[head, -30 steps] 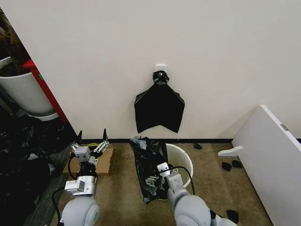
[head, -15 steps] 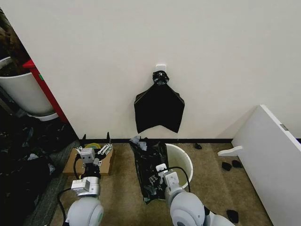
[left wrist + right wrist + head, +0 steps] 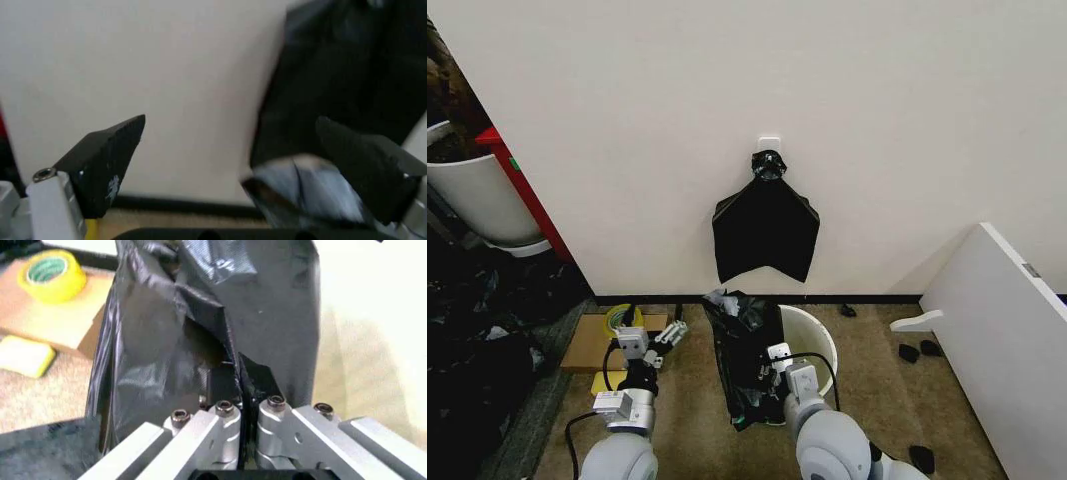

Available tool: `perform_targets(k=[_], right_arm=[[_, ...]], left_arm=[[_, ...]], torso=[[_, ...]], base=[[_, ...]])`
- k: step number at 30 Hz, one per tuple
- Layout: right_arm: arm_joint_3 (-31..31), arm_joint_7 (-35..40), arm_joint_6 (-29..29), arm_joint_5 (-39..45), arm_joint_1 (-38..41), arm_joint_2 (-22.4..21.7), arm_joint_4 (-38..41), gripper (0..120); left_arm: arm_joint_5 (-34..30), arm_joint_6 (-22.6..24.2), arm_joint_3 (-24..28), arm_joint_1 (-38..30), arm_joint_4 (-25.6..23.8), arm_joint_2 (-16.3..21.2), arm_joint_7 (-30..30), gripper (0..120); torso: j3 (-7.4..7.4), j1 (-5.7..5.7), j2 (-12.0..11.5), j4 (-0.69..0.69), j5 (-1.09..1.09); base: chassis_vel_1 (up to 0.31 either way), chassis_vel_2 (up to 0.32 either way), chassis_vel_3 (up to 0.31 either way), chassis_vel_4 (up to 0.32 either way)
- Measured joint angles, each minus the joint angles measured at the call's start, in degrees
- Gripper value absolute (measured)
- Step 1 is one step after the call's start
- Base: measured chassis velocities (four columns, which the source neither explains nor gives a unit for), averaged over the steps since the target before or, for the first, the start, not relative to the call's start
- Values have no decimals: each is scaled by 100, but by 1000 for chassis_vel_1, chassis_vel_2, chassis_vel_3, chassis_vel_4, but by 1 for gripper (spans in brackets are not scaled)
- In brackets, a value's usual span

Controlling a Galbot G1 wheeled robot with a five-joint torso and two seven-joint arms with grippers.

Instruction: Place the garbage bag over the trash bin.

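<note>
right wrist view: right hand (image 3: 241, 390) pinches the garbage bag (image 3: 200, 330) beside the trash bin (image 3: 363, 350).

Garbage bag (image 3: 167, 340) thin glossy crinkled plastic, trash bin (image 3: 819, 335) smooth white plastic, floor (image 3: 877, 380) rough carpet-like.

The garbage bag (image 3: 747, 355) covers the left side of the trash bin (image 3: 812, 340), so that part of the rim is hidden. The right gripper (image 3: 241, 390) has its fingertips buried in the plastic. Left wrist view is blurry, and the picture's edge cuts off the black bundle (image 3: 347, 75).
</note>
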Motion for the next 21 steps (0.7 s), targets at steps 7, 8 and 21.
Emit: perform_targets(k=[7,8,21], right_arm=[[199,-68,781,324,-166,93,19,0],[239,-69,861,371,-207,133,19,0],[674,109,1031,536,-418,311,19,0]], left_arm=[[-1429,1468,178,-283,-69,360,-30,100],[-1719,1712,253,-406,-33,373,7,100],[-2066,2187,751,-778,370,232,381,100]], torso=[[0,0,0,1,0],[0,0,0,1,0],[0,0,0,1,0]], base=[[0,0,0,0],[0,0,0,0],[0,0,0,0]])
